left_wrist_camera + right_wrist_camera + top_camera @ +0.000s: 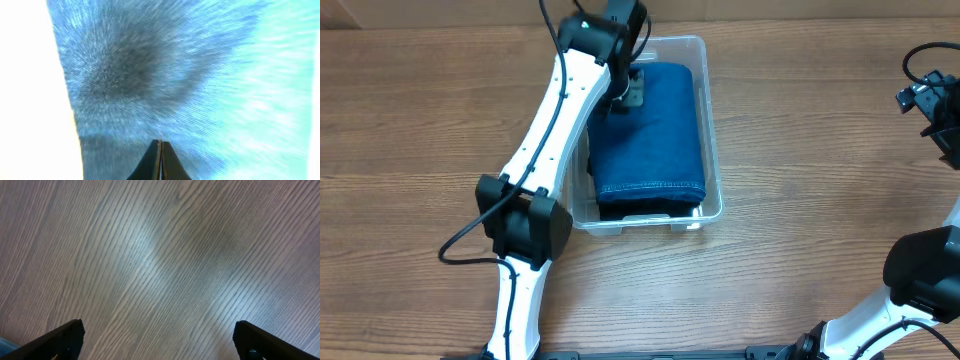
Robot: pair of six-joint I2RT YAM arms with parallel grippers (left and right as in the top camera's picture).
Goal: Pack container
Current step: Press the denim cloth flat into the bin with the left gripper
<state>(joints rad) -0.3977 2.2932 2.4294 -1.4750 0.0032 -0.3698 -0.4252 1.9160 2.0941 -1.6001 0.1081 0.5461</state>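
Note:
The clear plastic container stands at the table's middle back. Folded blue denim lies in it on top of a dark cloth whose edge shows at the near end. My left gripper is shut and empty, held above the far left part of the denim. In the left wrist view its closed fingertips are above the blue weave of the denim. My right gripper is open and empty over bare wood; it shows at the right edge of the overhead view.
The wooden table surrounds the container. The left arm reaches over the container's left rim from the near side. The right arm's base is at the near right.

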